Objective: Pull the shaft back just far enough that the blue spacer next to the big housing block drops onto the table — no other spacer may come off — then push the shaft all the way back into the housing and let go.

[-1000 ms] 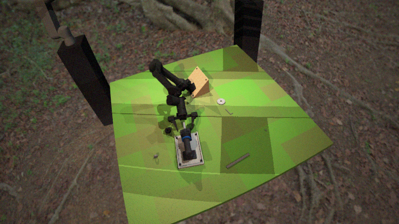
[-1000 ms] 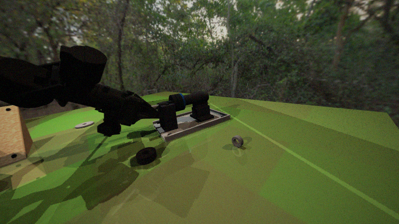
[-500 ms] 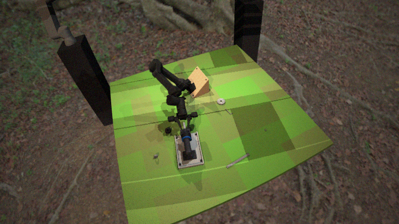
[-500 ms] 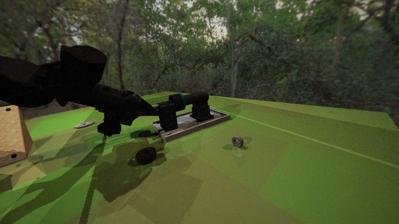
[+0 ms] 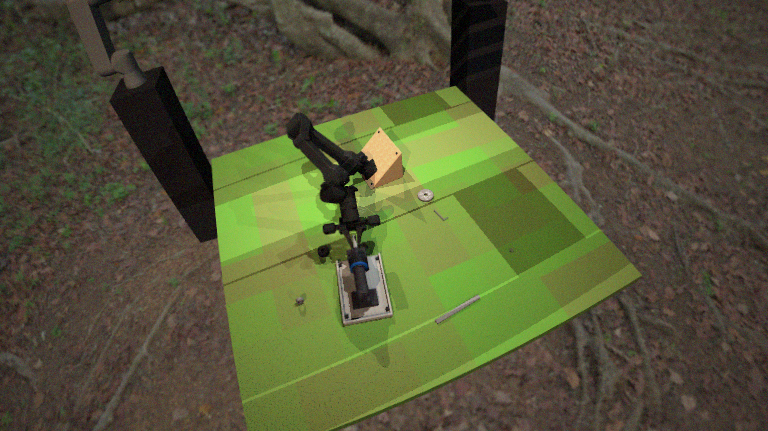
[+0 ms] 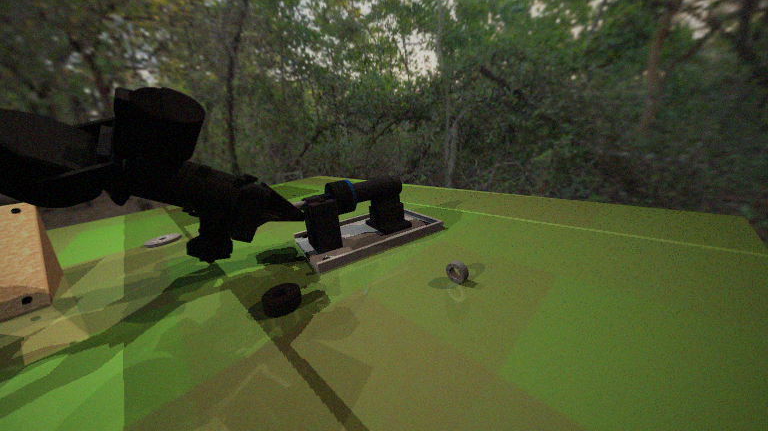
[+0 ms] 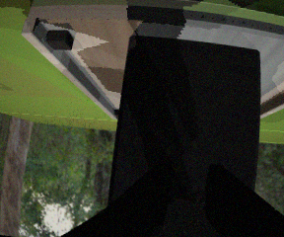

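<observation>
Shaft (image 5: pixel 354 240) (image 6: pixel 297 205), seemingly level, points from gripper (image 5: pixel 353 234) (image 6: pixel 303 214) into housing (image 5: pixel 360 282) (image 6: pixel 380 188).

- green patchwork table (image 5: pixel 396 245) (image 6: pixel 594 313) (image 7: pixel 34 79)
- shallow tray (image 5: pixel 389 290) (image 6: pixel 376 251) (image 7: pixel 78 71)
- tan wedge block (image 5: pixel 386 157) (image 6: pixel 28 256)
- pale disc (image 5: pixel 420 198) (image 6: pixel 154 243)
- black ring (image 5: pixel 323 247) (image 6: pixel 275 304)
- small grey ring (image 5: pixel 299 300) (image 6: pixel 450 272)
- long grey bar (image 5: pixel 457 309)
</observation>
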